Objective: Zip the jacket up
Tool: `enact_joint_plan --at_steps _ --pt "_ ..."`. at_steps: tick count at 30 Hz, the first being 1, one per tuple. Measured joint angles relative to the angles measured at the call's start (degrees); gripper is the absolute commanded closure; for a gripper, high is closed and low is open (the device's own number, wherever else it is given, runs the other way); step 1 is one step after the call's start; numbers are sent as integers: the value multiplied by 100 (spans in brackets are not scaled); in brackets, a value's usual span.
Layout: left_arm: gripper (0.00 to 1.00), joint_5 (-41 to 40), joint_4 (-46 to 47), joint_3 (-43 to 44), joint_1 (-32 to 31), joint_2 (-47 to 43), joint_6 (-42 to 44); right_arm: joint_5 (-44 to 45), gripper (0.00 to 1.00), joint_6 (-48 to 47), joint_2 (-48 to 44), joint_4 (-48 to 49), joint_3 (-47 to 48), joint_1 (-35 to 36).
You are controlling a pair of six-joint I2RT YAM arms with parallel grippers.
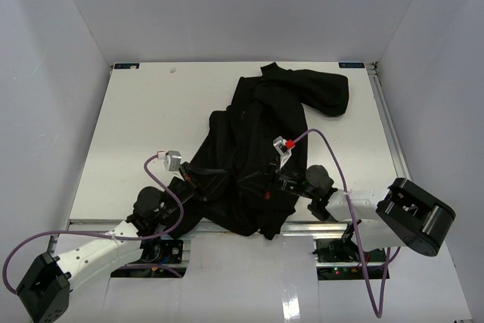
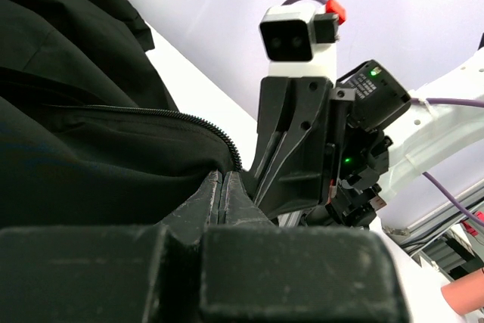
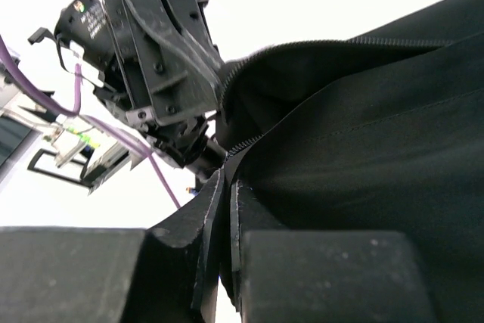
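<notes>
Pinching the near edge of the jacket [image 1: 257, 130], the left gripper [image 2: 224, 184] has its fingers pressed tight together with black cloth caught at their tips. Its own camera shows a row of zipper teeth [image 2: 193, 120] curving down to end right at that pinch. Just to its right, almost touching, the right gripper [image 3: 228, 181] is likewise closed on the cloth, and a second line of teeth runs from its fingertips up and away across the fabric. The two grippers face each other across the parted front edges, each seeing the other close ahead. From above, both sit over the near hem, close to the near edge of the table [image 1: 144, 119]. Beyond the hands the jacket lies rumpled on the white surface, stretching away and to the right of both grippers. A bunched sleeve [image 1: 325, 92] rests at the far end, well apart from either hand — close to the far right corner.
</notes>
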Motion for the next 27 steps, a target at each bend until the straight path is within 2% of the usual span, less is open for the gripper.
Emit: enact_joint_plan --at_steps 12,27 --pt "100 34 471 -17 2 361 -83 458 92 -76 9 4 90 7" --pt "100 -19 609 -19 0 510 -83 808 92 -117 266 7 170 11"
